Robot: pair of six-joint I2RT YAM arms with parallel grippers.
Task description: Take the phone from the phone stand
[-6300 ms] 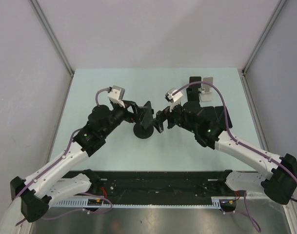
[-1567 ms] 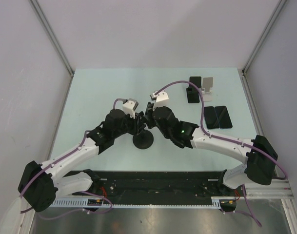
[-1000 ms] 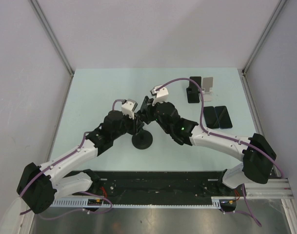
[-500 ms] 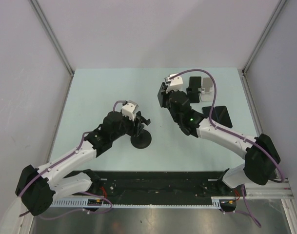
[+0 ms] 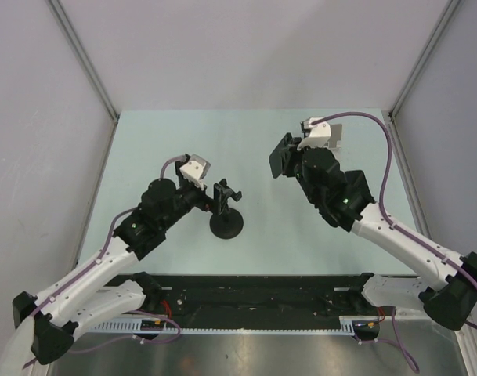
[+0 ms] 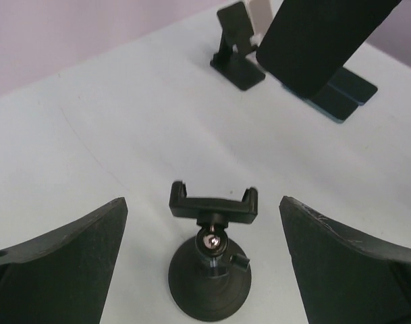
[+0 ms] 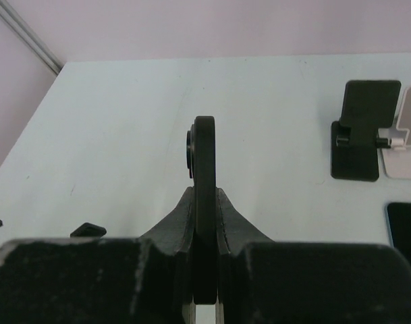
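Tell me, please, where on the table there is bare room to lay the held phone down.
The table is bare along its far-left side, beyond the left arm, and across the far middle, behind the phone stand. The far-right corner is crowded: two small stands and flat phones lie there.

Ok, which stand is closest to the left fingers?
The round-based clamp stand, empty, just ahead of the left fingers. The black folding stand and white stand sit at the back right.

phone stand (image 5: 226, 224): black, upright on worktop (image 5: 144, 157)
phone (image 5: 280, 155): dark, gripped in right end effector (image 5: 291, 163), well apart from phone stand
left end effector (image 5: 209, 200): just beside phone stand
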